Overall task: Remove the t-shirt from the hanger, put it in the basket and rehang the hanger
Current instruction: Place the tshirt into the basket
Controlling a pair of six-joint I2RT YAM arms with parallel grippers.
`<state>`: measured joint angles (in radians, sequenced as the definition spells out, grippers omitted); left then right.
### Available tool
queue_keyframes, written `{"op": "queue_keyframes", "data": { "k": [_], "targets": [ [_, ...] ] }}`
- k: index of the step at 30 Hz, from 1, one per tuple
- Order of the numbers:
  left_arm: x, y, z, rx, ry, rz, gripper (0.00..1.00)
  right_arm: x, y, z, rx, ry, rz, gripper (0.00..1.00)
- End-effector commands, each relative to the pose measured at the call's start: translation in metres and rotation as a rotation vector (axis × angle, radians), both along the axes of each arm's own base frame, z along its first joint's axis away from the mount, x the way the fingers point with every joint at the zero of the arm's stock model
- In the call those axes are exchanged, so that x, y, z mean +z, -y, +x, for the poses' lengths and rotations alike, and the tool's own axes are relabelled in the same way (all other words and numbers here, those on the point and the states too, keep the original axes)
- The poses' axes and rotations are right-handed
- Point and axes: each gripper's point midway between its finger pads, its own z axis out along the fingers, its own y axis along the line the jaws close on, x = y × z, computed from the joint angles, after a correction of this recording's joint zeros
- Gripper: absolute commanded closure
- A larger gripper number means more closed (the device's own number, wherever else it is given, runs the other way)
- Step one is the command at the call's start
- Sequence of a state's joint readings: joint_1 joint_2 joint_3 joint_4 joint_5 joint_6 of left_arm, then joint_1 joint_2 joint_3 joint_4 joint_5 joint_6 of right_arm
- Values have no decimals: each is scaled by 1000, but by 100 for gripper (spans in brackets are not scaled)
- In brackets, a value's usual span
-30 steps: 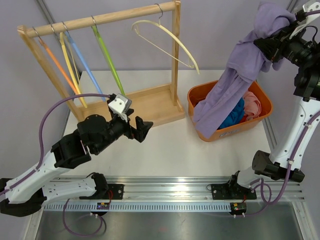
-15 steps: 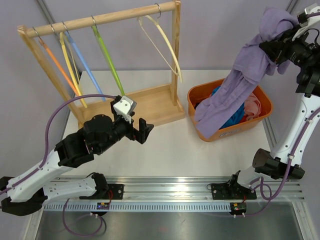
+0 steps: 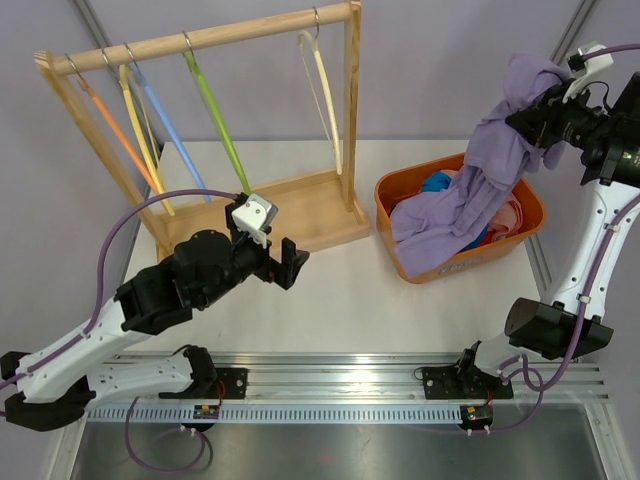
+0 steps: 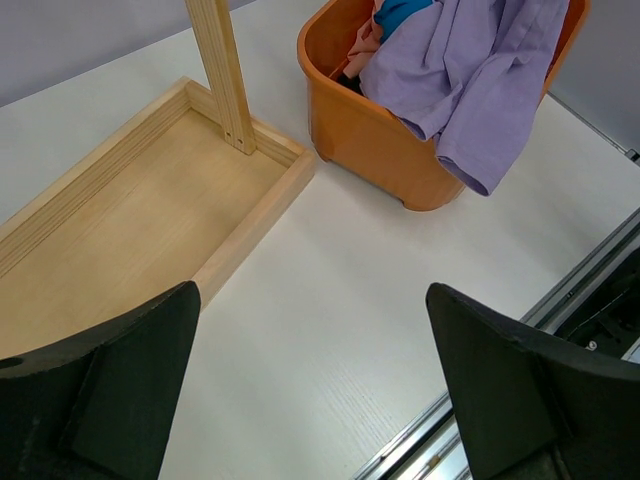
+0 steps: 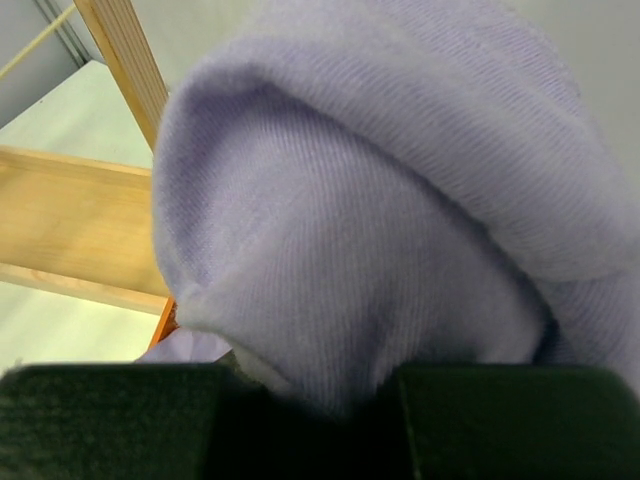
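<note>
Fabric fills my right gripper: its jaws are clenched on a bunched fold of the lilac t-shirt, which hangs down from them into the orange basket below. My left gripper is spread wide and grasps nothing. It hovers over the table, with the basket ahead to its right and the wooden rack ahead to its left.

I count one t-shirt, one basket and one rack. Five hangers sit on the rail: orange, yellow, blue, green and a bare cream hanger, well left of my right jaws.

Only the top view shows all the hangers. My left wrist view shows the shirt's edge draped over the basket wall. My right wrist view shows cloth pressed close at the fingers and one rack post beyond.
</note>
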<state>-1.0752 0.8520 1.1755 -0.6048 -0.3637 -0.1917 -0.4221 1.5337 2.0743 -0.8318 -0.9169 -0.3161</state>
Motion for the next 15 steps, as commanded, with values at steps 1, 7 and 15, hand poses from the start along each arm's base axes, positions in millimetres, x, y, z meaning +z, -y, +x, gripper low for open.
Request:
{"op": "queue_keyframes", "data": {
  "k": [1,7,15],
  "targets": [
    [3,4,1,0,3,-17,1,6,-3,-12,6,44,-41,100],
    [-2,5,2,0,-2,-12,1,-21,-7,-16,27,-24,-10,100],
    [-6,10,3,-9,-11,7,1,-50,-17,-20,84,-89,47,100]
  ]
}}
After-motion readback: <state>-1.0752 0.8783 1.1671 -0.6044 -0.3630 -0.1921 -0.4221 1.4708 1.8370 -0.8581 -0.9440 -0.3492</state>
